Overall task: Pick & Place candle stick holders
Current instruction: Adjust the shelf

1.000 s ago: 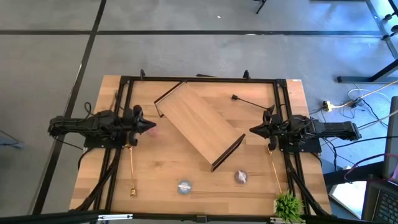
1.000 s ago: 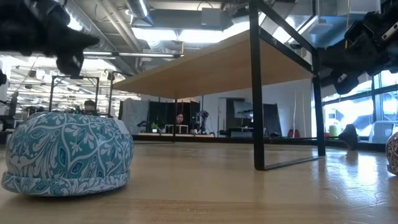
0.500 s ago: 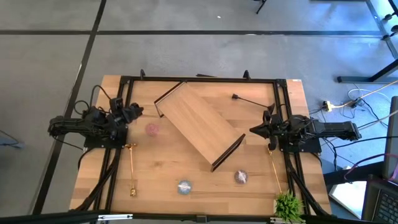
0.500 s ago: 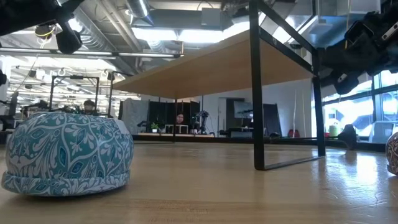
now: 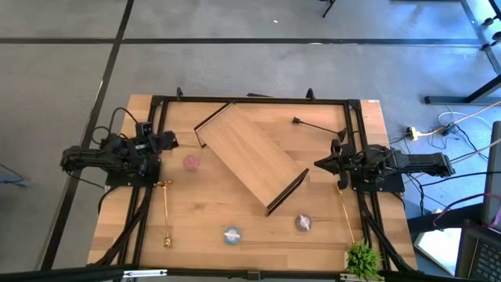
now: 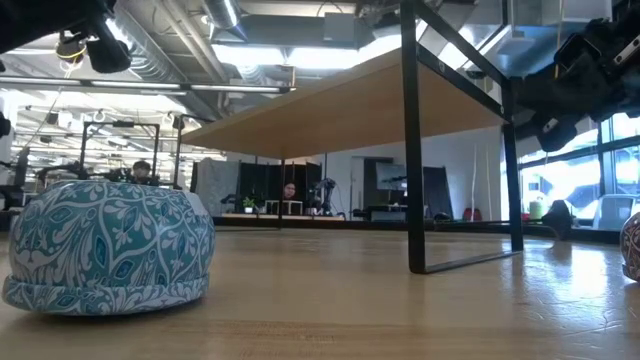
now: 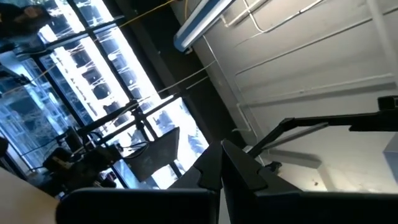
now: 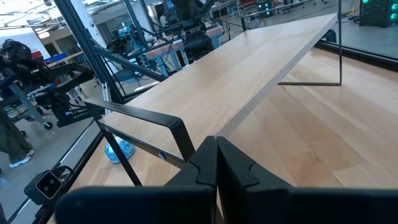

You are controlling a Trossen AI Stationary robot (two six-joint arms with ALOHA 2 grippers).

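**Gold, black and glitter: six holders scattered, both grippers shut and empty**

Gold shows twice on the light wooden table (image 5: pixel 219 207): one gold candle stick holder (image 5: pixel 166 215) lies flat near the left side rail, its round foot toward the far edge, and a second gold candle stick holder (image 5: pixel 345 213) lies flat along the right side rail, partly under the right arm. The black candle stick holder (image 5: pixel 316 128) lies flat at the far right of the table, just beyond the wooden board's far corner.

The three squat glittery rounds sit apart from one another. The pink round (image 5: pixel 191 162) is just beside the left gripper, between it and the board. The pale blue round (image 5: pixel 232 235) sits near the table's near edge and fills the left of the low view (image 6: pixel 110 245). The mauve round (image 5: pixel 303 223) sits near the board's lower end rail.

The wooden board (image 5: pixel 252 157) with black end rails lies diagonally across the middle. A small green plant (image 5: pixel 362 258) stands at the near right corner.

The left gripper (image 5: pixel 168 142) is drawn back over the table's left side, tilted up toward the ceiling, its fingers (image 7: pixel 211 171) pressed together on nothing. The right gripper (image 5: pixel 319 164) hangs by the board's right end, its fingers (image 8: pixel 214 162) likewise pressed together and empty.
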